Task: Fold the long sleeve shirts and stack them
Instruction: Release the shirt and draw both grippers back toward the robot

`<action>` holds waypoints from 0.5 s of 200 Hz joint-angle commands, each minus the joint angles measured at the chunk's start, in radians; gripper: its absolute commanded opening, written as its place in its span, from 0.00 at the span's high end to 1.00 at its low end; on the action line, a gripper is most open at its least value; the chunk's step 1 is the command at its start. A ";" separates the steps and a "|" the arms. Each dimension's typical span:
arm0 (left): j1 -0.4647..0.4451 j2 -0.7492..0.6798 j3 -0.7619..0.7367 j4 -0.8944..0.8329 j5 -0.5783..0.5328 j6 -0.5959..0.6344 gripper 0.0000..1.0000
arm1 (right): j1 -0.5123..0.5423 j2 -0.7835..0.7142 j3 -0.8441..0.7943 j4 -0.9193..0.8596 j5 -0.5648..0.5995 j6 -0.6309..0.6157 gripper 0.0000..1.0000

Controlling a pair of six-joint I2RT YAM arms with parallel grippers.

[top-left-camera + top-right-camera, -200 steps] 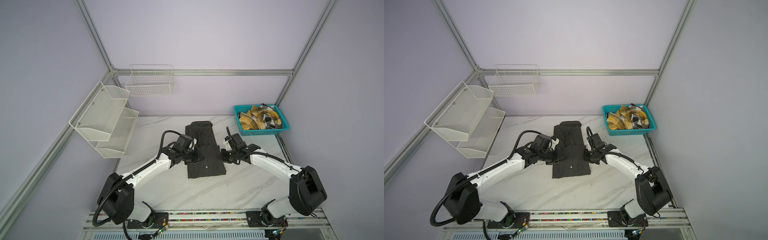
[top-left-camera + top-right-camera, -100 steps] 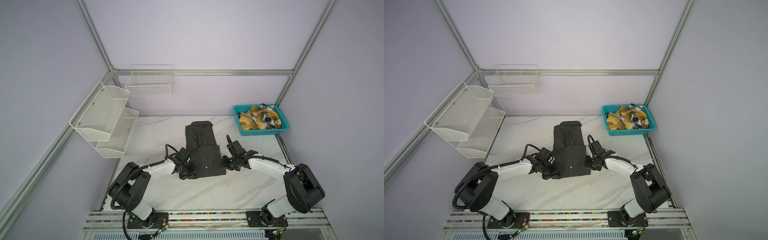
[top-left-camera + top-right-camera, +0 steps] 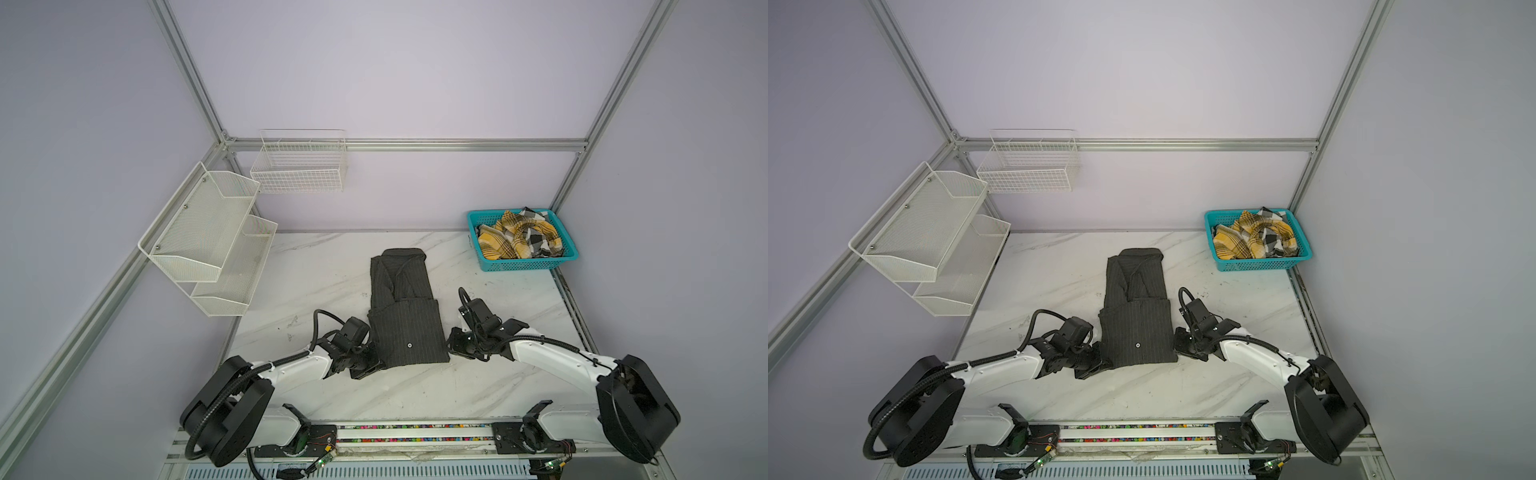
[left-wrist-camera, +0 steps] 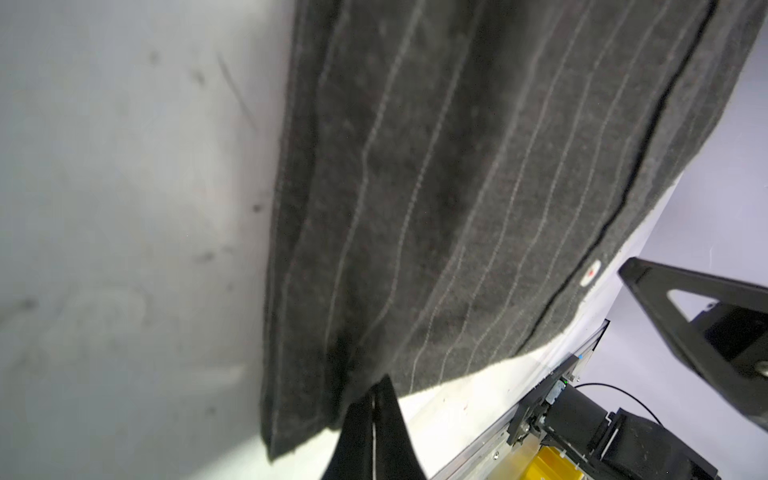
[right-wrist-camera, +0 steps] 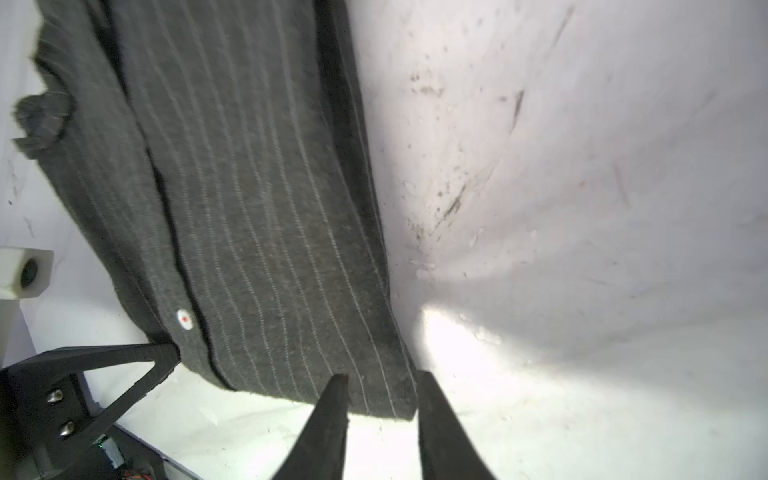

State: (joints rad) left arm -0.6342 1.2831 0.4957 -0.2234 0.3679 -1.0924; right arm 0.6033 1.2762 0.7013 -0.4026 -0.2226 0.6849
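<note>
"Where's the charcoal pinstriped shirt (image 3: 405,328)?"

"Mid marble table (image 3: 316,270), folded narrow, near end doubled over, one pale button (image 3: 409,345) showing. Left gripper (image 4: 380,384) is closed tight at its near corner. Right gripper (image 5: 382,376) is parted astride the other. The plaid shirt (image 3: 519,241) is crumpled in the teal basket (image 3: 528,264)."

1. Both top views look steeply down from high over the near edge onto the whole marble table (image 3: 332,270), sharing nearly everything.
2. Both wrist views sit low, very near the pinstriped shirt (image 4: 457,187), from opposite sides, sharing its white button (image 5: 184,319).
</note>
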 commanded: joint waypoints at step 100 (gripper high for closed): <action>-0.013 -0.774 0.015 -0.606 -0.525 -0.258 0.33 | -0.007 -0.174 0.085 -0.192 -0.009 -0.133 0.34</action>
State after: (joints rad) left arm -0.6502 0.5697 0.5308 -0.7261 -0.0719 -1.2755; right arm 0.6003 1.1183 0.8223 -0.5922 -0.2268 0.5854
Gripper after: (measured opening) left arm 0.654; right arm 0.641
